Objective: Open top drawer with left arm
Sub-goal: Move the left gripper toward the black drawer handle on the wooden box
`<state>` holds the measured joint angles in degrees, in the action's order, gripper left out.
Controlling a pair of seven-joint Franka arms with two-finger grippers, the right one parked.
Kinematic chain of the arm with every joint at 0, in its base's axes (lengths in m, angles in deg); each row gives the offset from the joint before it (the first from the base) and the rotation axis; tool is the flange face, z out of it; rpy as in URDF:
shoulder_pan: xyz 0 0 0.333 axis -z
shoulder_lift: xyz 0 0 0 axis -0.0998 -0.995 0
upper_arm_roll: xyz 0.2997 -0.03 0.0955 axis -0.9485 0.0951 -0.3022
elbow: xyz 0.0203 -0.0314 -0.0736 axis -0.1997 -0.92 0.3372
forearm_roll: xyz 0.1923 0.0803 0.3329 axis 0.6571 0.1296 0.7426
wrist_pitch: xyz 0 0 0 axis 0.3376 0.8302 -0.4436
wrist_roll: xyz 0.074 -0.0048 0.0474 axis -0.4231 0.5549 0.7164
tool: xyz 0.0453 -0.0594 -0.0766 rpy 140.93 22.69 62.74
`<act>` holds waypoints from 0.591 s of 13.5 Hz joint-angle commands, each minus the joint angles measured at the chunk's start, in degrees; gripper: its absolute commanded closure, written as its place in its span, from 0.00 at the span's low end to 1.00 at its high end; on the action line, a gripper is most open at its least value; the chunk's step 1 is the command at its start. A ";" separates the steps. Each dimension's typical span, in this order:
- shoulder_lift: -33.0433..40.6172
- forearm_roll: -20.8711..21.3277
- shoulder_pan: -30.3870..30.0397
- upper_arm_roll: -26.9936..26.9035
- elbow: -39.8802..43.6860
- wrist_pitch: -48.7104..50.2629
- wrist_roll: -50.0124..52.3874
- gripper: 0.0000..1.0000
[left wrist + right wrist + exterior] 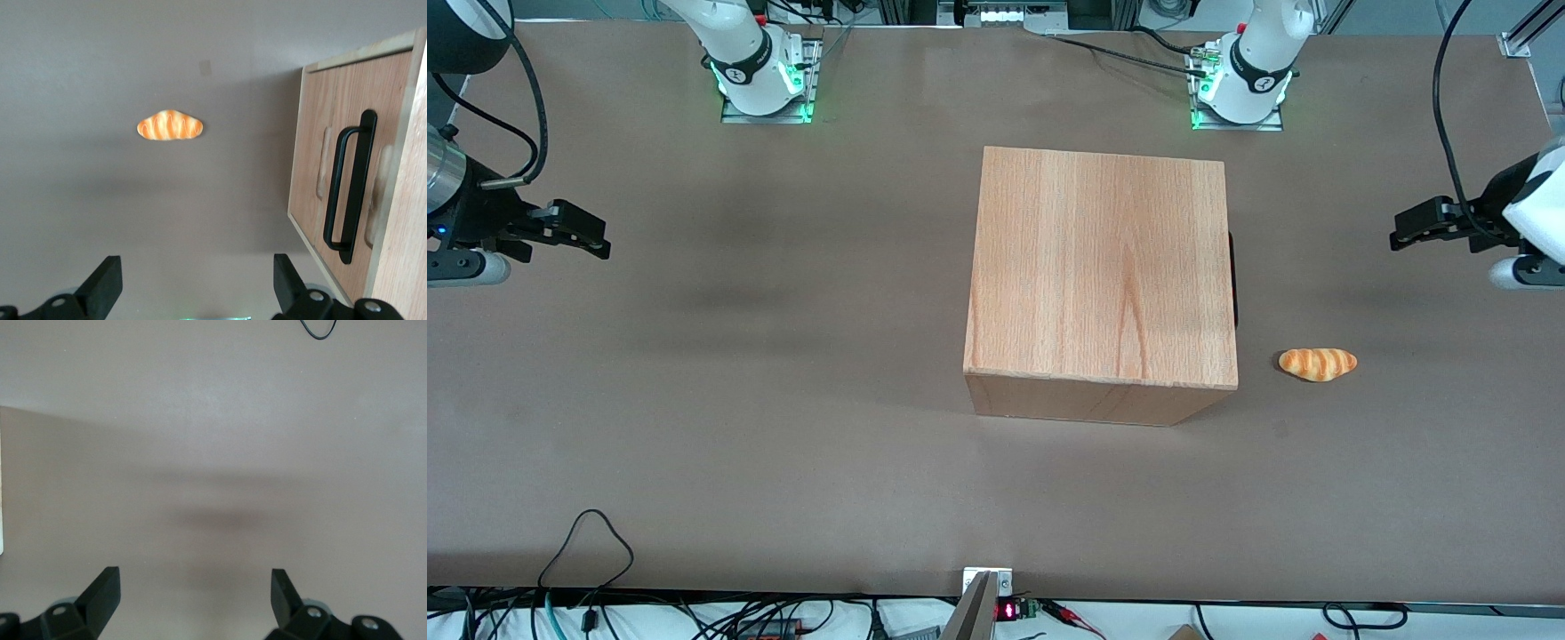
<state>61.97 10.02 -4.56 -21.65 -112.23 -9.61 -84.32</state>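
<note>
Brown worktop (783,427), with a light-wood drawer box (1103,276) standing near its middle, flat top up. Box front turned toward the working arm's end of the worktop; from the front camera only a sliver of black handle visible at that edge. Top drawer (337,180) fully shut in the wrist view, its front panel flush within the box frame, long black handle (350,189) fixed across the panel.

Toy croissant (1318,364), orange with pale stripes, lying flat on the worktop in front of the drawer face, a little nearer the front camera than the handle, apart from the box.

Left arm (1534,209) held at the working arm's end of the worktop, white shell and black cable showing at the frame edge. Claw (1405,238) raised above the worktop, pointing almost straight down, well apart from the handle. Fingers (107,283) spread wide apart with nothing between them, touching neither drawer nor croissant.
</note>
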 commanded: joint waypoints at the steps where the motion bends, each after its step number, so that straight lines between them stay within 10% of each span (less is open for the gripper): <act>1: -3.34 -0.97 0.94 -0.04 -0.67 0.43 0.68 0.00; 8: -9.06 -6.40 4.37 0.40 -0.66 0.43 -0.03 0.00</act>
<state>54.02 6.16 -0.55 -21.05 -113.59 -9.66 -84.32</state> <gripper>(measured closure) 0.000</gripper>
